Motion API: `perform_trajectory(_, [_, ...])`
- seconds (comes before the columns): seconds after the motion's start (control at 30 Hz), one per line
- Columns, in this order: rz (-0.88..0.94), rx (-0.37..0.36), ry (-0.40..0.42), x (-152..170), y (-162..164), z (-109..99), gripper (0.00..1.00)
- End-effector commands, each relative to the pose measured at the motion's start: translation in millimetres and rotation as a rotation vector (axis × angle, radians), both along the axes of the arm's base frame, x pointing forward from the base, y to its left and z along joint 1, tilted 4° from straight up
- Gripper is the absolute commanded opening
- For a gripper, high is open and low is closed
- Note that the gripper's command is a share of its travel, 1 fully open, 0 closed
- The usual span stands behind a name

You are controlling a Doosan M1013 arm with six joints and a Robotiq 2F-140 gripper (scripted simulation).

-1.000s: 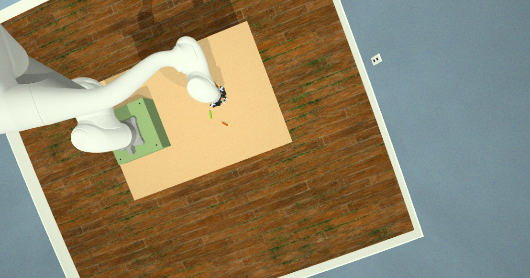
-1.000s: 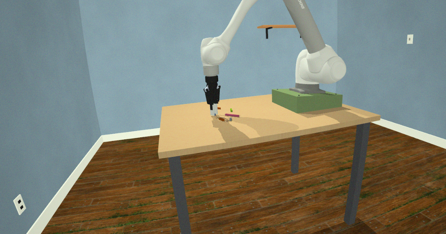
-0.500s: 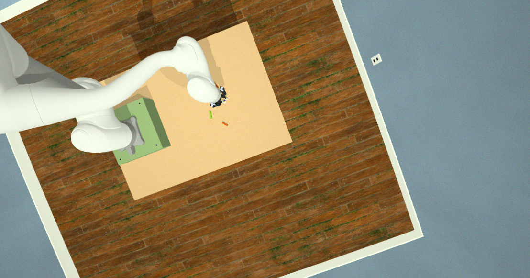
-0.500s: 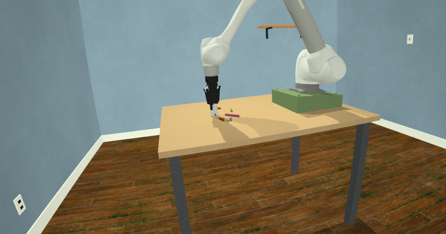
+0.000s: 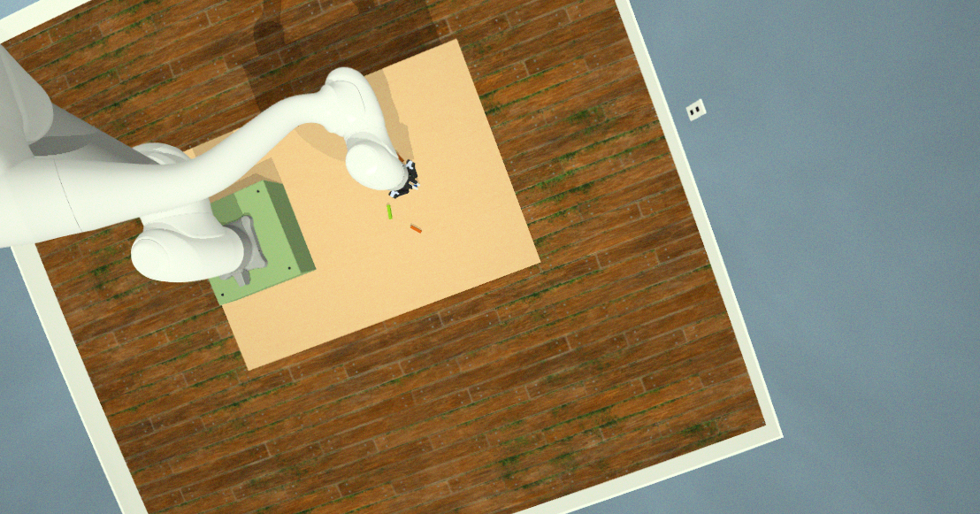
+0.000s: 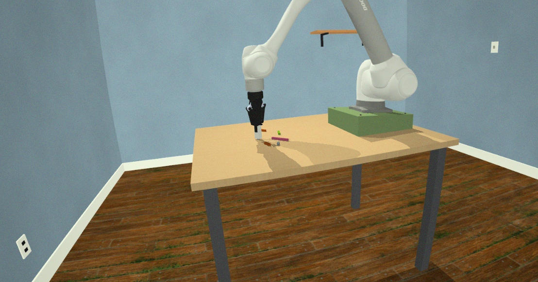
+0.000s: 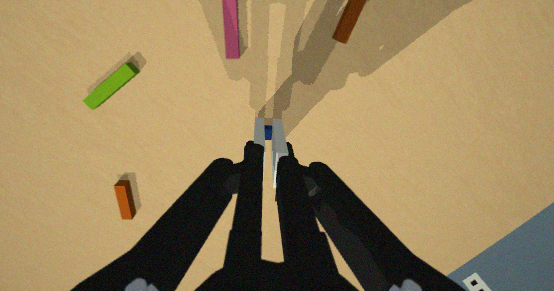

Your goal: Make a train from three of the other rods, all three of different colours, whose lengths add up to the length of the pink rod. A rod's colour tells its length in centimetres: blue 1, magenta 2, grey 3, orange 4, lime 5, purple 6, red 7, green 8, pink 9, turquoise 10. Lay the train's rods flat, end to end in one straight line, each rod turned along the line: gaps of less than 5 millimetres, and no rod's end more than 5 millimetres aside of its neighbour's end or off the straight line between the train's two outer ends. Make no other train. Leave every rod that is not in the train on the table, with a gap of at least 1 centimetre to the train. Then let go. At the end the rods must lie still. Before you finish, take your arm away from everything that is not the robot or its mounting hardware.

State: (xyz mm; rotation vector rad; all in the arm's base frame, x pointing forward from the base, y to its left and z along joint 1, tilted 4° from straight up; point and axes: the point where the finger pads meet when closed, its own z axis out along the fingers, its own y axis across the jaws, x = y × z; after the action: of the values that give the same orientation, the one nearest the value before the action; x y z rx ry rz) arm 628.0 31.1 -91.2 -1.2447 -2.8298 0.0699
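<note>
My gripper (image 7: pixel 267 132) points down over the tan table and is shut on the small blue rod (image 7: pixel 268 132), held between the fingertips close to the table top. It also shows in the exterior view (image 6: pixel 257 136) and the overhead view (image 5: pixel 406 180). The pink rod (image 7: pixel 230 16) lies flat ahead of the fingers, partly in the arm's shadow. A lime rod (image 7: pixel 111 85) lies to the left, and a short orange rod (image 7: pixel 124 199) lies nearer at the left. A darker orange-red rod (image 7: pixel 351 14) lies in shadow ahead on the right. A small grey rod (image 6: pixel 277 142) shows in the side view.
The arm's green base block (image 6: pixel 369 120) stands at the far side of the table. In the wrist view the table's edge (image 7: pixel 500 244) runs at the lower right, with the wall beyond it. The rods lie apart from one another.
</note>
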Motion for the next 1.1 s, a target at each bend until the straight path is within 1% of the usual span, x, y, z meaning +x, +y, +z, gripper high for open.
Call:
perform_trajectory(0.0, [0.002,-0.003,0.006,-6,2,-3,0.03])
perform_trajectory(0.87, [0.002,-0.003,0.006,-5,2,-3,0.03])
perform_trajectory(0.97, [0.002,-0.003,0.006,-5,2,3,0.03])
perform_trajectory(1.07, [0.002,-0.003,0.006,-4,2,16,0.03])
